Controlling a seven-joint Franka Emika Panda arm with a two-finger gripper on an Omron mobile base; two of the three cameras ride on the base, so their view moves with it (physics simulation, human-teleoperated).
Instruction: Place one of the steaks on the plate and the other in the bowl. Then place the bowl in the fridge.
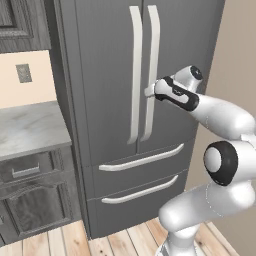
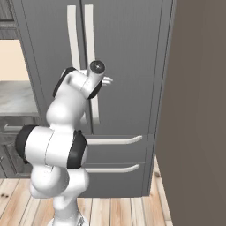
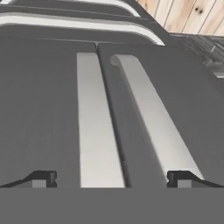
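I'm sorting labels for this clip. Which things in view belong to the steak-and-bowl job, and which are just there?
Job:
fridge, doors shut
its right door handle, which the open end effector is close to
Just there:
counter
cabinet drawer
wall outlet

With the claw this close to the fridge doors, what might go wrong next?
1. The open claw brackets only the right door's handle: the left door's handle runs behind one fingertip, so closing may catch on it or slip off.
2. The fridge is shut; a pull on the wrong handle opens the wrong door.
3. The wall stands close beside the fridge, which may hinder the door's swing.
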